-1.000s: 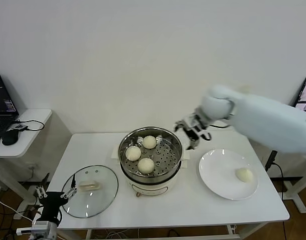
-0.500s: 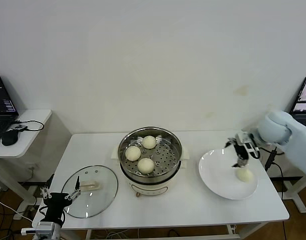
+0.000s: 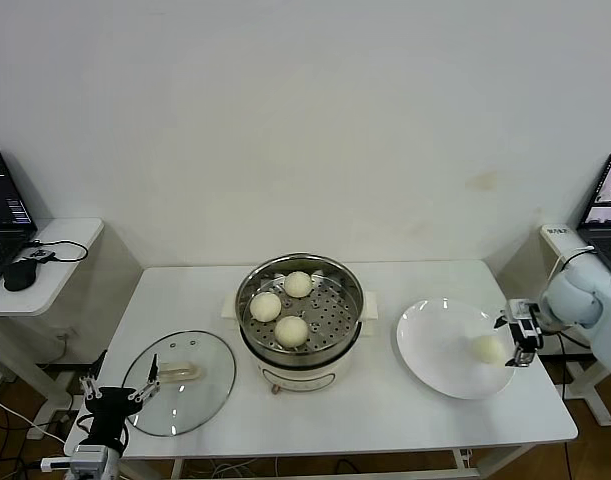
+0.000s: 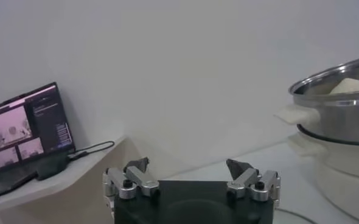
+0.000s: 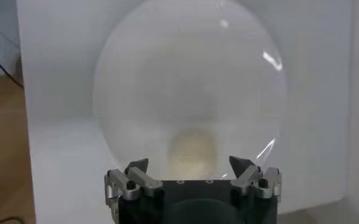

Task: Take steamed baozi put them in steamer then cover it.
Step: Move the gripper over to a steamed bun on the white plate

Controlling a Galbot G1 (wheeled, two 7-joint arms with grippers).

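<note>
The steel steamer (image 3: 301, 310) stands mid-table on its white base and holds three baozi (image 3: 291, 329) on its perforated tray. A fourth baozi (image 3: 485, 349) lies on the white plate (image 3: 435, 350) at the right. My right gripper (image 3: 519, 339) is open, just right of that bun at the plate's edge; the right wrist view shows the bun (image 5: 191, 152) between the spread fingers (image 5: 137, 166), apart from them. My left gripper (image 3: 113, 393) is open and idle at the table's front left corner, beside the glass lid (image 3: 180, 380). The steamer's side (image 4: 338, 106) shows in the left wrist view.
A side desk (image 3: 55, 260) with a laptop (image 3: 5, 215) and mouse stands at the far left. A second laptop (image 3: 610, 200) sits at the far right. The table's right edge lies under my right arm.
My right arm has swung from beside the steamer rightward across the plate and lowered to the bun's right side. The left arm has barely moved.
</note>
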